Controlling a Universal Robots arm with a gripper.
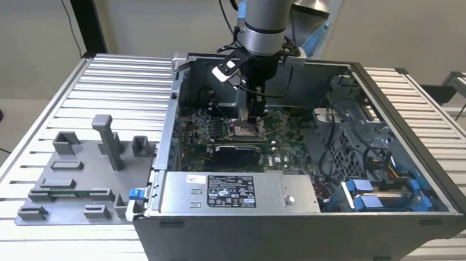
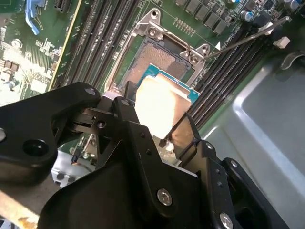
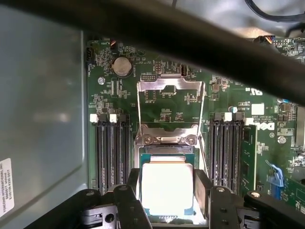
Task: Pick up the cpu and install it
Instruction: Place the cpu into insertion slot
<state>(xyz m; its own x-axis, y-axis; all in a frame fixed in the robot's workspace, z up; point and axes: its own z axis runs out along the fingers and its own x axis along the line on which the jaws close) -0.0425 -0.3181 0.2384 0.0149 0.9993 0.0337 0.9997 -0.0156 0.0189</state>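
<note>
Clamping the cpu (image 3: 167, 186) by opposite edges, pincer (image 2: 156, 119) over socket (image 2: 159, 52), metal top up

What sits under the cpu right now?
The open socket: its dark centre and metal frame show beyond the cpu, which the end effector grips. The socket area directly beneath the chip is covered.

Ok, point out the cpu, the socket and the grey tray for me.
cpu (image 3: 167, 188), first wrist view, middle of metal top.
socket (image 2: 158, 55), second wrist view, dark centre.
grey tray (image 1: 85, 174), exterior view, flat base.
</note>
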